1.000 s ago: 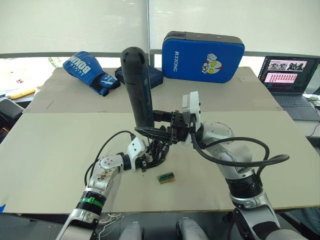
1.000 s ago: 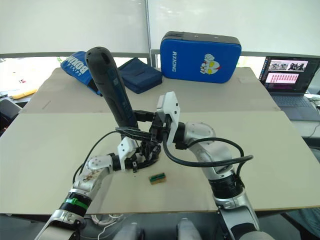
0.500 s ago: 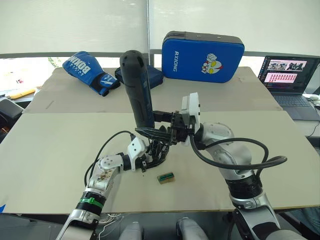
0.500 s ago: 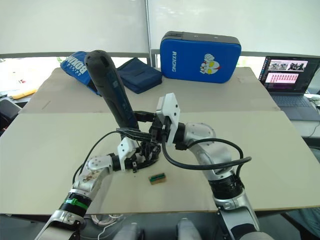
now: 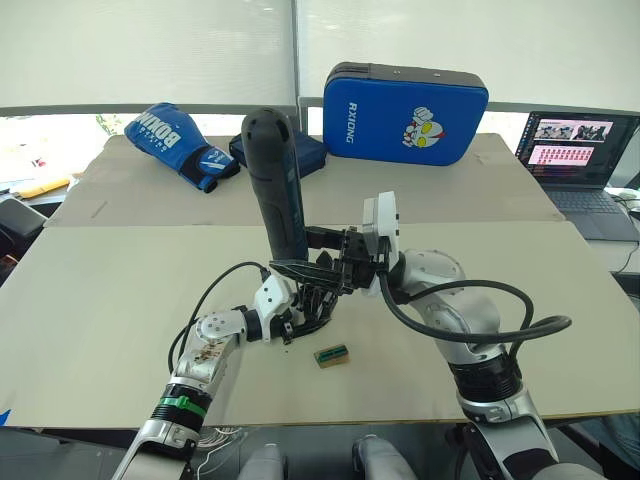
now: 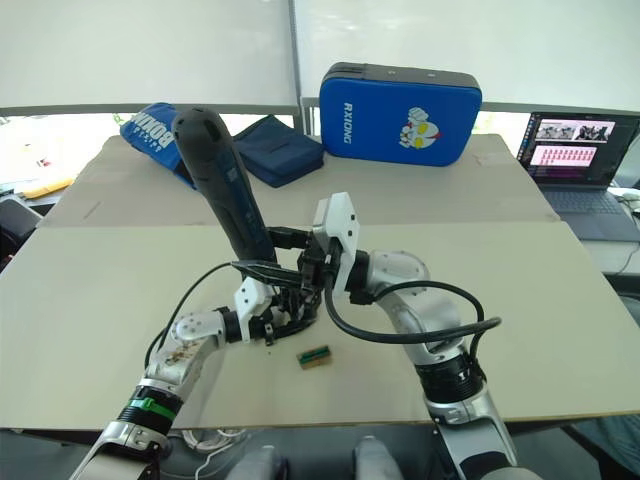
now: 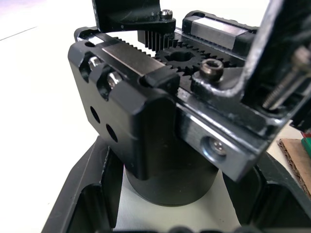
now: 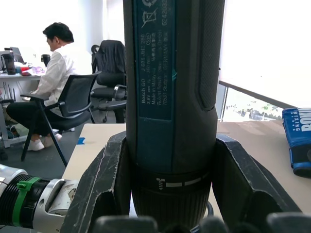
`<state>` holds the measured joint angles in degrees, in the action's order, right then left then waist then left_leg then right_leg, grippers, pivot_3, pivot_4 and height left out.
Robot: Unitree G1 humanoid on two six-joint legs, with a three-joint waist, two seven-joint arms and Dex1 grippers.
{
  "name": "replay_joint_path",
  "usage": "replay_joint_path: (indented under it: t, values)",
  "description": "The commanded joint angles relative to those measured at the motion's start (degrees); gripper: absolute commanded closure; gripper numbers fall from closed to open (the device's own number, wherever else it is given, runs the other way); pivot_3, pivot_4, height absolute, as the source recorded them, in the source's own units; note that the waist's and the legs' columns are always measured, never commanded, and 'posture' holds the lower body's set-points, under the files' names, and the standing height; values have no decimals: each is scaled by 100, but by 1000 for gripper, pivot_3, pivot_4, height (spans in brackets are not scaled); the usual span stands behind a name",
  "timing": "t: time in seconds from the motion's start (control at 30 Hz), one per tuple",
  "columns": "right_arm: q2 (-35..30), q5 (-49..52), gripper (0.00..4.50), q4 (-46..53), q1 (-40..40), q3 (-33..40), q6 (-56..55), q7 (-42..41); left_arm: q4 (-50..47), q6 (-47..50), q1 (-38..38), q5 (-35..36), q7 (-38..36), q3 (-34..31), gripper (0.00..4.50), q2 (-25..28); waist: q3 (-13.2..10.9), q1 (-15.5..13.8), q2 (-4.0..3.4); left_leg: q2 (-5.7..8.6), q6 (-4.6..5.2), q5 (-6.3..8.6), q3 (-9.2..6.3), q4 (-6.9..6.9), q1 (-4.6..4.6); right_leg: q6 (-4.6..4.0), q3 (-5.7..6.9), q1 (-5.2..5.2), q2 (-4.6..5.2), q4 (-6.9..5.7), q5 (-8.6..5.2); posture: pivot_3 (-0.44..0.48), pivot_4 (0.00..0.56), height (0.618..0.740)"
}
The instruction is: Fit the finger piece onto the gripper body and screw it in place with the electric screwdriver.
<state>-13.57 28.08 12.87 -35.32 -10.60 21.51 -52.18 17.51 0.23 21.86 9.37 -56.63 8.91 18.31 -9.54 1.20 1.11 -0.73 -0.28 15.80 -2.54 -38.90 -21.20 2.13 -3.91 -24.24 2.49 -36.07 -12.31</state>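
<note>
While the left jaws (image 5: 300, 318) pinch the gripper body (image 7: 160, 121) by its round base just above the worktop (image 5: 120, 300), the whole job rests on that one narrow hold; I judge that any downward push from the driver could rock the body in the grip or twist it round its base. In the left wrist view its toothed rack and silver screws face upward, and a thin metal bit comes in at the edge beside a screw head, though I cannot tell if it is seated. The finger piece I cannot make out for certain among the black parts, so whether it sits square is unclear; if crooked, the screw would bind. Just beside and above, the right jaws (image 5: 318, 252) are clamped on the electric screwdriver (image 5: 277, 180) low on its barrel, leaving the heavy upper end leaning away. That tilt could let the bit cam out. The small green-and-tan block (image 5: 332, 354) lies near, safe unless swept.
</note>
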Motion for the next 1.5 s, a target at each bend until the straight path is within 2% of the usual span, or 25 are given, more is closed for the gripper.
replay_joint_path:
  t: [0.03, 0.43, 0.93, 1.5]
  values:
    - [65, 51, 2595, 138, -30, 47, -197, 5, 124, 242, -186, -57, -63, 171, 2169, 39, 0, 0, 0, 0, 0, 0, 0, 0, 0, 0, 0, 0, 0, 0, 0, 0, 150, 740]
    - [104, 16, 2595, 117, 97, 41, -191, 26, 125, 261, -201, -63, -68, 181, 2169, 45, 0, 0, 0, 0, 0, 0, 0, 0, 0, 0, 0, 0, 0, 0, 0, 0, 150, 740]
    - [126, -370, 2595, -365, 268, -53, -442, 218, 175, 245, -183, -63, -108, 196, 2169, 53, 10, 3, -2, 0, 0, 0, 1, 1, 6, 0, 0, 5, 0, 0, 0, 0, 150, 740]
    - [39, -447, 2595, -455, 509, -308, -229, 409, 205, 264, -176, -64, -73, 187, 2169, 30, 39, 19, -3, 0, 0, 0, 0, 4, 14, 0, 0, 11, -1, 0, -1, 0, 150, 740]
